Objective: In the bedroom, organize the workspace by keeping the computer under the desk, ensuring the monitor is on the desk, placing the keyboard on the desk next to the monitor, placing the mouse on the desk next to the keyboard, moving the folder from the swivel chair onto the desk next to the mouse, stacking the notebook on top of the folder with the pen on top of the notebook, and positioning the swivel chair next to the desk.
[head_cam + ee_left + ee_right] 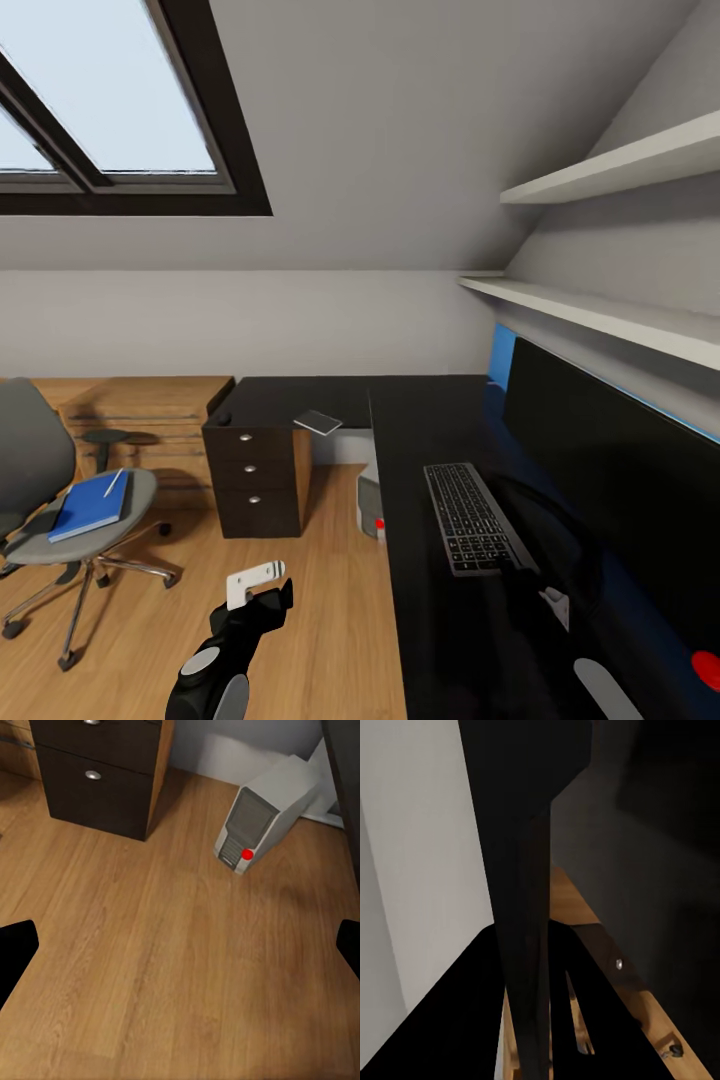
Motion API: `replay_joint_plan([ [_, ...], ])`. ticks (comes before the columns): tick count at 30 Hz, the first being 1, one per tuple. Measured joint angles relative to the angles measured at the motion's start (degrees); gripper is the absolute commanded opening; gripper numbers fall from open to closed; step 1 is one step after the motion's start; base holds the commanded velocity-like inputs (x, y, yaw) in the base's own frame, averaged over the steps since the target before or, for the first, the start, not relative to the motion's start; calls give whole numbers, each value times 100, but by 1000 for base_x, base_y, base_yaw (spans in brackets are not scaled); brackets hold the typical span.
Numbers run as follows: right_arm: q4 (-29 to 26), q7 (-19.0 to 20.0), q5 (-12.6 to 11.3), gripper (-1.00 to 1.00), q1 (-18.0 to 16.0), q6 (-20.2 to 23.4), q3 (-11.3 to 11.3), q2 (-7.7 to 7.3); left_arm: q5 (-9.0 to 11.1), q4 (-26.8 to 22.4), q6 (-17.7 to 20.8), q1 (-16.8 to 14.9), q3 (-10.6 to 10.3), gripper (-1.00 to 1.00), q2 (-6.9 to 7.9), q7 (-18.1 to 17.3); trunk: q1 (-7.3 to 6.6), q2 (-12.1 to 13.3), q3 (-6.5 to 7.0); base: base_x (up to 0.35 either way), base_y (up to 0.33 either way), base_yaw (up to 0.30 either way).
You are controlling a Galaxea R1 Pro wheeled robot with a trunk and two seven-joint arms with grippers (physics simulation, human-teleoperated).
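Here the long black-topped desk (450,640) runs along the right wall, its front edge bordering a broad strip of bare wooden floor (320,620). The slim black-keyed keyboard (467,517) is held above the desktop by the right gripper, parallel to that edge and set back from it, just beside the wide black-fronted monitor (610,470), which stands further in under the two white wall shelves (610,310). The light grey tower computer (266,814) sits on the floor beneath the desk, tilted, with a red dot on its darker front panel; in the head view it shows partly past the desk edge. Near it stands the black three-drawer unit (255,475), and a small grey flat item (318,422) rests on the desk's far wing, overhanging its edge.

The grey padded swivel chair (60,500) stands well apart from the desk at the left, in front of a light wooden dresser (150,410). A blue flat folder or notebook (90,506) lies on its seat with the thin white pen (114,483) across its upper corner.

The left gripper (180,952) hangs above open floor between chair and desk, its dark fingertips (15,952) spread wide apart with nothing between them. The right gripper (545,590) is over the desktop at the keyboard's near end, close to the monitor's stand; its jaws hold the keyboard between them.
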Motion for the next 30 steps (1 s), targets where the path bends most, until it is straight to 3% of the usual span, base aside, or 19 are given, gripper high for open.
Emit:
replay_joint_plan([
  [4, -2, -2, -5, -100, 0, -14, 7, 18, 2, 0, 0, 0, 0, 100, 0, 0, 1, 0, 0, 32, 0, 0],
  [12, 0, -6, 1, -100, 0, -60, 12, 216, 1, 0, 0, 0, 0, 100, 0, 0, 1, 1, 0, 4, 0, 0],
  [30, 0, -54, 4, -100, 0, -281, 17, 353, 0, 0, 0, 0, 8, 100, 4, 0, 1, 1, 0, 0, 0, 0],
])
